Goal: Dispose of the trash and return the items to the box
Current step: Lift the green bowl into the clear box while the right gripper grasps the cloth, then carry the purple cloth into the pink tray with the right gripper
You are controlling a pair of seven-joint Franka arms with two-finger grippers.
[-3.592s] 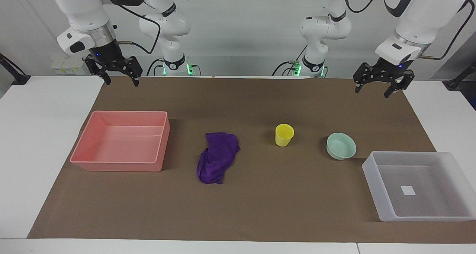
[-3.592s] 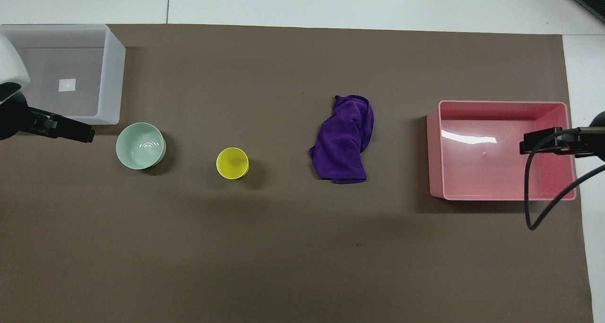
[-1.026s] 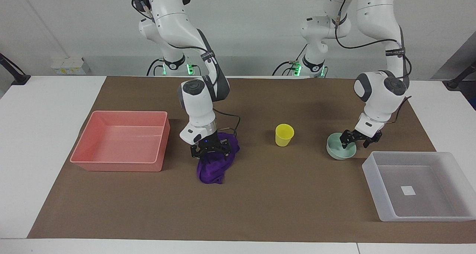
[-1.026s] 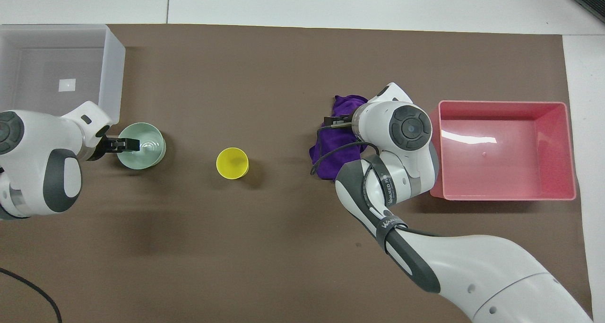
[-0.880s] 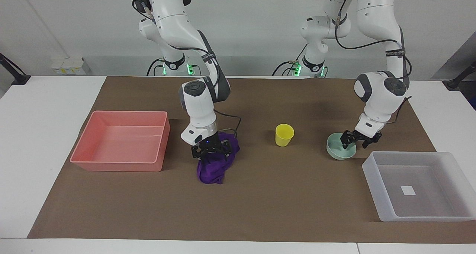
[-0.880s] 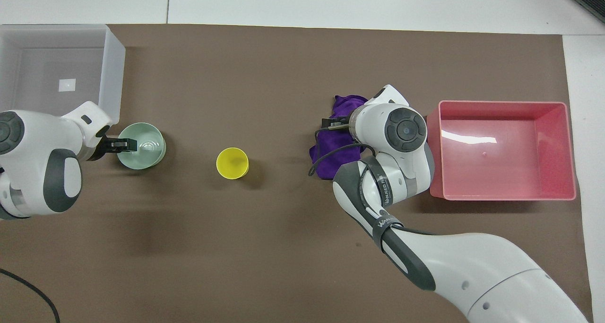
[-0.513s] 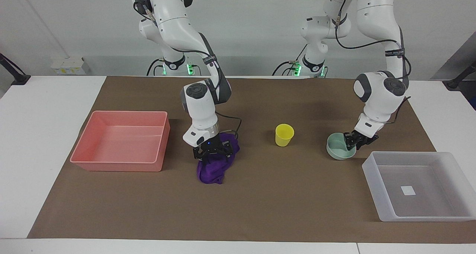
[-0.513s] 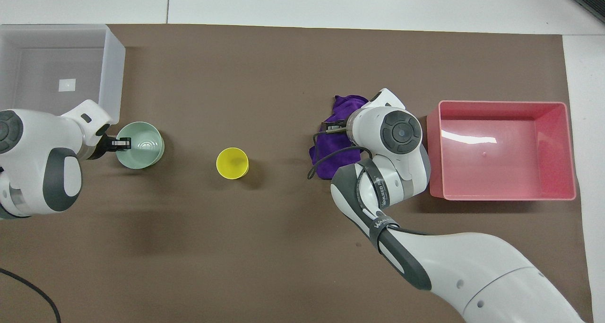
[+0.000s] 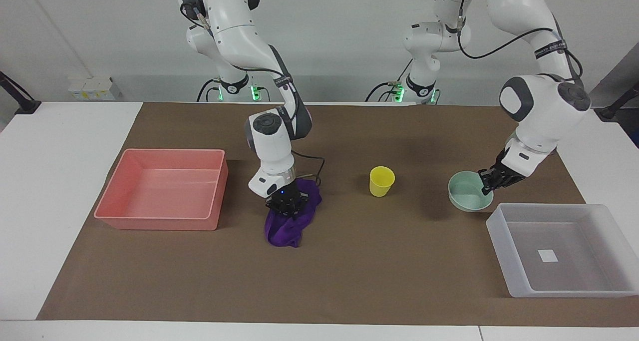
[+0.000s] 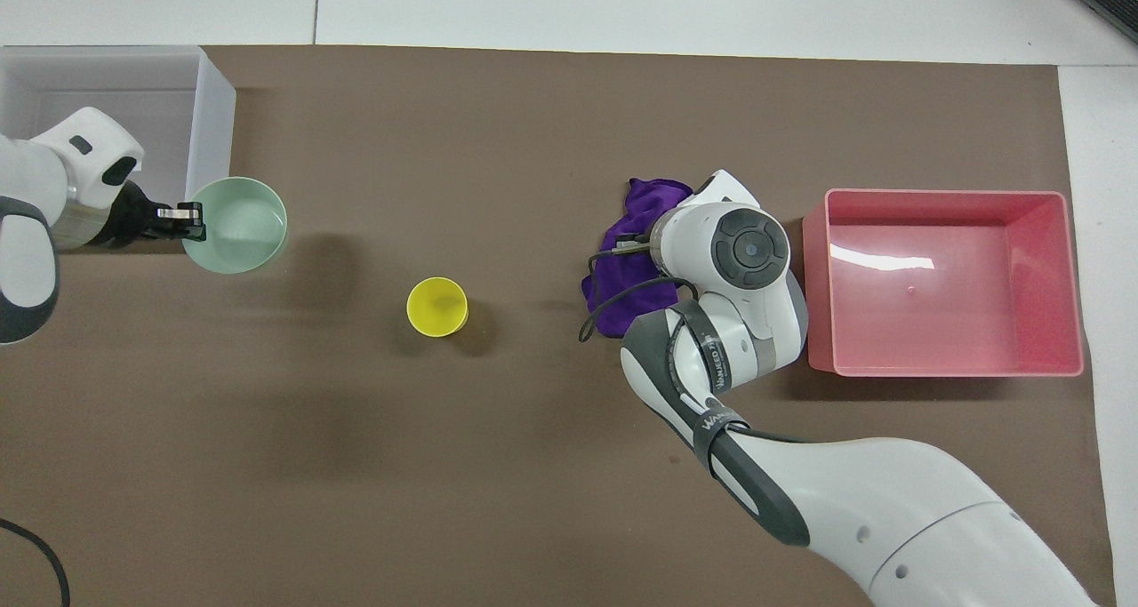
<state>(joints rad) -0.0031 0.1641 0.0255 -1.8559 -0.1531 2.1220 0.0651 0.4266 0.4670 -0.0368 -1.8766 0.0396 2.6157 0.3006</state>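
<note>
My left gripper (image 9: 487, 183) is clamped on the rim of the mint-green bowl (image 9: 467, 191), which I hold lifted over the mat just beside the translucent grey box (image 9: 564, 251) at the left arm's end of the table. The bowl is shallow, round and smooth; I judge it light and stiff but slippery, so a pinch across the thin rim is the sensible hold.

My right gripper (image 9: 286, 206) is closed down into the purple rag (image 9: 287, 226), a crumpled, fuzzy cloth lying beside the pink bin (image 9: 162, 188). I judge it soft and limp; it will sag and trail when lifted, so a pinch on a raised fold near its middle should gather most of it.

The small yellow cup (image 9: 382, 181) stands upright between rag and bowl, untouched. It looks light and thin-walled, best taken by its rim.
</note>
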